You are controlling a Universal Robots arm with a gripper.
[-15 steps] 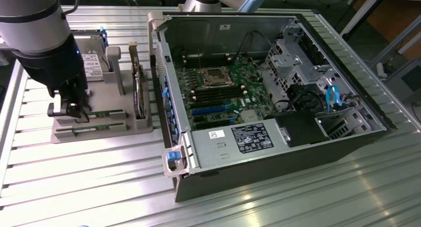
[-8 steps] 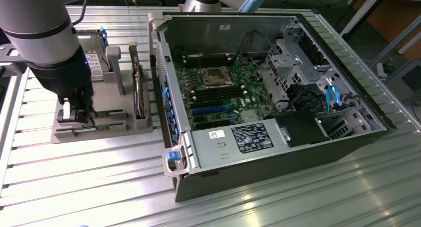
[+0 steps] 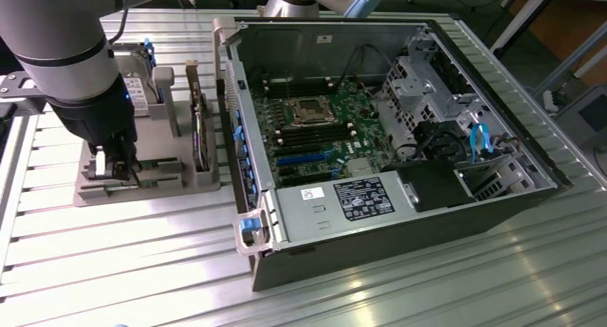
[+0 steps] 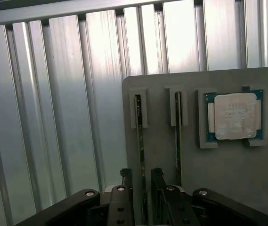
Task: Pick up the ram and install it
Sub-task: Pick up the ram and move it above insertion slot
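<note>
Gripper (image 4: 142, 175) at the near edge of a grey fixture tray (image 4: 218, 179), seen from the wrist. Its two black fingers (image 4: 125, 181) stand slightly apart on either side of the ram (image 4: 140, 136), with a gap visible on each side, so the jaws straddle the stick without clamping it. The ram sits on edge in a tray slot, its far end held in a raised bracket. Just beside it, a second memory stick (image 4: 177, 136) stands in a parallel slot. Beyond that, a square silver processor (image 4: 235, 115) lies flat in its own recess. The tray rests on a ribbed aluminium table (image 4: 68, 117). In the exterior view, the arm (image 3: 67, 50) reaches down to the tray at that view's left, near an upright expansion card (image 3: 199, 131). Farther toward that view's right lies an open computer case (image 3: 313, 39), with its green motherboard (image 3: 323, 128) exposed.
</note>
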